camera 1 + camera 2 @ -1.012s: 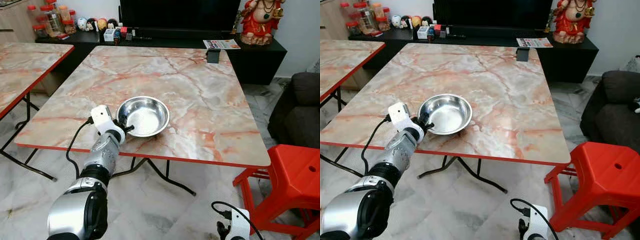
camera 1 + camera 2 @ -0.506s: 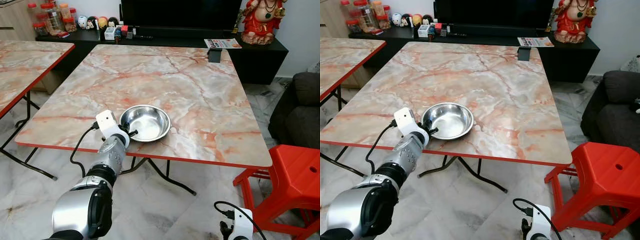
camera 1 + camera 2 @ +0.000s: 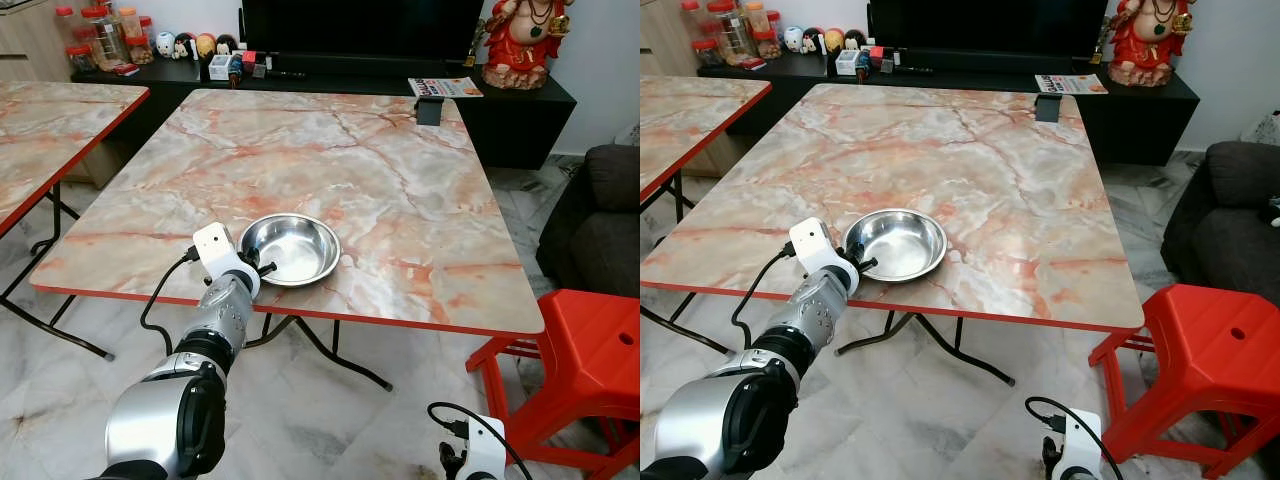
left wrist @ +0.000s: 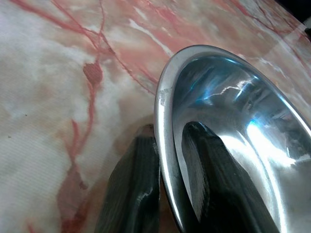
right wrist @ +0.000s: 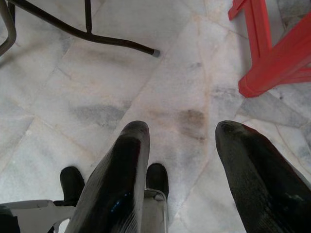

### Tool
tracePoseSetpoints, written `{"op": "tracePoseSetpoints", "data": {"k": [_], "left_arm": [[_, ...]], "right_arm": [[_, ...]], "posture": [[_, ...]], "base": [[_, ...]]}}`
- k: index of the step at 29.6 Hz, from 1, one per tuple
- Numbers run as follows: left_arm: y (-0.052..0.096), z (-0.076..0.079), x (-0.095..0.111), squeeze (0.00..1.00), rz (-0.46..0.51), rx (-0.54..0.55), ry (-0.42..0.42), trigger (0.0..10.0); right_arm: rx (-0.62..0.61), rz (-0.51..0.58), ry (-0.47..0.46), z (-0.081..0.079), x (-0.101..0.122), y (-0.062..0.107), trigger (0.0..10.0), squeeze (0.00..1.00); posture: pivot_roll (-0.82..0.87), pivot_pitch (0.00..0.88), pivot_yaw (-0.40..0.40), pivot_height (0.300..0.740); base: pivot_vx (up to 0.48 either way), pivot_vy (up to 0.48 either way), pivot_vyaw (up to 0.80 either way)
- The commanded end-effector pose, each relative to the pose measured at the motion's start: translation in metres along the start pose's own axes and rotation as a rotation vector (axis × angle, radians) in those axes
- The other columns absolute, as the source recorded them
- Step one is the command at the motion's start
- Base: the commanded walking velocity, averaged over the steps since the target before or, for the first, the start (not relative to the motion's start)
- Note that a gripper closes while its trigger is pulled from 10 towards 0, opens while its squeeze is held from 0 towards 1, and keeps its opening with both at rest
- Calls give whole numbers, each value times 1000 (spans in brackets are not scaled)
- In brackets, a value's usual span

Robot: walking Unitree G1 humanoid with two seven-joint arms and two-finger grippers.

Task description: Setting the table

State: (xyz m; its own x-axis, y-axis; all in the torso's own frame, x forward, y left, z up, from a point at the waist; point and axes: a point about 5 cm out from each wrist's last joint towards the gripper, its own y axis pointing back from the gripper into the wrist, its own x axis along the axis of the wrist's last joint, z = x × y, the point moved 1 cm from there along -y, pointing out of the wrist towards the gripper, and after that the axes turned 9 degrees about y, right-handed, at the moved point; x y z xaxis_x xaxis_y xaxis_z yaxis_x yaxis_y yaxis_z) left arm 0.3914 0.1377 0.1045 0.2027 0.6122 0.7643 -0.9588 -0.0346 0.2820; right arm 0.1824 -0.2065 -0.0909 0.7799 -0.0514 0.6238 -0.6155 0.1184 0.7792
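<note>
We grip the round shiny steel bowl (image 3: 290, 249) on the pink marble-patterned table (image 3: 400, 200).
Our left gripper (image 3: 256, 267) pinches its near rim, one finger inside, one outside; the bowl sits near the table's front edge. Our right gripper (image 5: 182, 160) hangs spread wide, empty, above the floor.

A shallow, round stainless-steel bowl (image 3: 291, 248) sits upright on the pink-veined marble-patterned table with a red edge (image 3: 400, 190), at lower centre-left of the left eye view, near the table's front edge. Its polished interior is empty and mirrors light, with bright reflections along the far wall. The bowl rests flat on the tabletop, its rolled rim level. At its lower-left rim, the left gripper (image 3: 256, 266) pinches the wall: in the left wrist view one black finger (image 4: 133, 189) lies outside the rim and the other inside, both pressed against the metal.
</note>
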Motion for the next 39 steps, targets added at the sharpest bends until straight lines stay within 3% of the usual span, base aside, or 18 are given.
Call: {"op": "tracePoseSetpoints", "data": {"k": [1, 3, 4, 5, 15, 16, 17, 18, 23, 34, 36, 39], "left_arm": [[-1, 2, 0, 463, 4, 10, -18, 10000], [0, 1, 0, 459, 2, 12, -22, 10000], [0, 1, 0, 518, 2, 12, -22, 10000], [0, 1, 0, 1000, 1, 11, -23, 10000], [-1, 1, 0, 1000, 0, 9, -19, 10000], [-1, 1, 1, 455, 1, 9, -19, 10000], [-1, 1, 1, 455, 2, 9, -19, 10000], [-1, 1, 1, 0, 2, 10, -19, 10000], [-1, -1, 5, 0, 22, 19, -32, 10000], [1, -7, 40, 0, 206, 33, -48, 10000], [2, -12, 45, 0, 236, 46, -25, 10000], [7, -29, 62, 0, 333, 63, 83, 10000]], "right_arm": [[-1, 12, -14, -1, 3, 0, 10000, 0], [-1, 12, -14, -1, 3, -1, 10000, 0], [-1, 11, -13, -2, 3, -1, 10000, 0], [-1, 11, -13, -2, 3, -1, 10000, 0], [-3, 12, -19, -2, 3, -1, 10000, 0], [-3, 10, -19, -2, 2, -1, 10000, 0], [-3, 10, -20, -2, 2, 0, 10000, 0], [-3, 9, -20, -2, 2, 0, 10000, 0], [-2, 11, -18, -2, 3, -1, 10000, 0], [5, 20, -13, -5, 8, -2, 10000, 0], [6, 18, -12, -5, 7, -2, 10000, 0], [7, 18, -11, -6, 7, -2, 10000, 0]], "posture": [[-36, 0, -28, 740], [-36, 0, -28, 740], [-35, 0, -29, 740], [-37, 0, -27, 740], [-36, 0, -24, 740], [-36, 0, -24, 740], [-37, 0, -24, 740], [-37, 0, -24, 740], [-34, 0, -27, 740], [-19, 0, -33, 740], [-18, 0, -33, 740], [-19, 0, -29, 740]], "base": [[0, 0, 0], [0, 0, 0], [0, 0, 0], [0, 0, 0], [0, 0, 0], [0, 0, 0], [0, 0, 0], [0, 0, 0], [0, 0, 0], [0, 0, 0], [0, 0, 0], [0, 0, 0]]}}
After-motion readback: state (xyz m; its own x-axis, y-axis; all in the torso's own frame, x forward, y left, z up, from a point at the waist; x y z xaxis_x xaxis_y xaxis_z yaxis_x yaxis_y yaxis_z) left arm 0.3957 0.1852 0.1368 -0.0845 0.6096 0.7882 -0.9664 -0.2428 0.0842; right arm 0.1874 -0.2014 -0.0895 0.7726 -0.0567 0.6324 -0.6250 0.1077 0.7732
